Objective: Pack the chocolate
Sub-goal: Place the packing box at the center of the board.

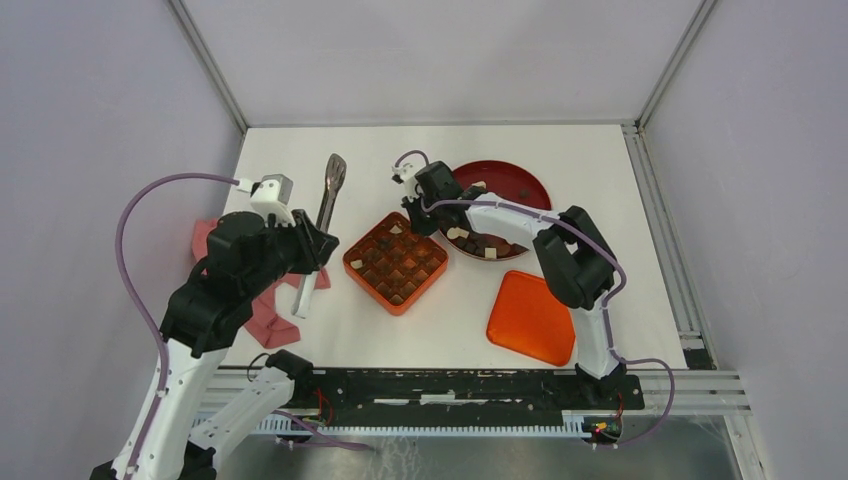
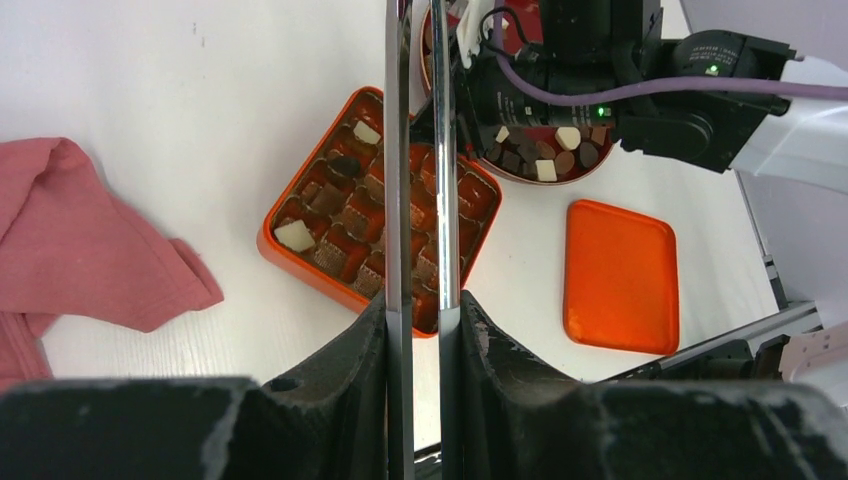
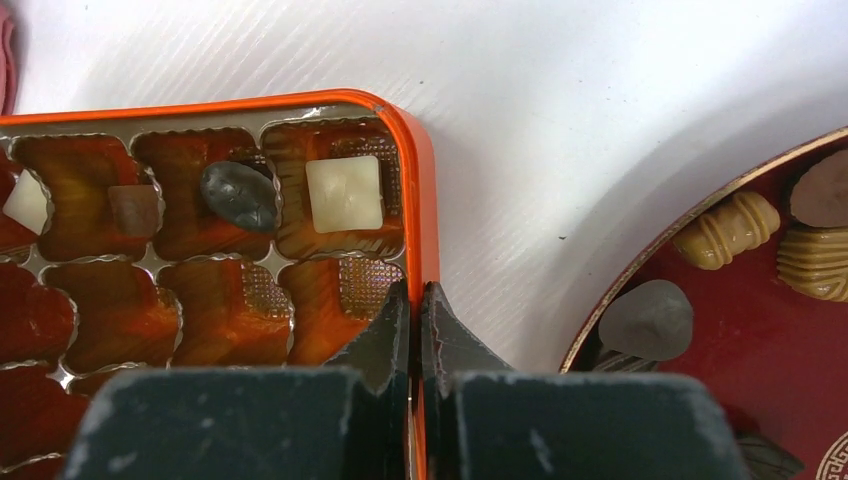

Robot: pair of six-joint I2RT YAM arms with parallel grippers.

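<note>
From above, the chocolate (image 1: 490, 253) lies in two places. Loose pieces sit on the near-left part of the dark-red plate (image 1: 515, 185) on the white table (image 1: 600, 170). Others are seated in the cells of the orange box (image 1: 422, 292), which stands cornerwise just left of the plate. The left jaws are clamped on metal tongs (image 1: 330, 190), whose long axis runs away from the arms, tips at the far end. The right jaws sit at the box's far-right edge, between box and plate. An orange lid (image 1: 530, 318) lies flat to the near right, and a pink cloth (image 1: 262, 310) lies under the left arm.

In the left wrist view, the tongs (image 2: 398, 150) run straight up the frame between the black fingers (image 2: 350, 350), their two blades close and nearly parallel, crossing over the box (image 2: 300, 270). Most cells are empty, and two hold white squares.

In the right wrist view, the right jaws are pressed together on the box's orange rim (image 3: 200, 105), just below its corner. The corner cell holds a cream square (image 3: 344, 192) lying flat. Beside it lies a dark oval (image 3: 240, 195), its long axis slanting from upper left to lower right. On the plate (image 3: 800, 350), a ribbed tan piece (image 3: 727, 230) lies lengthwise across the frame, its right end tilted up.
</note>
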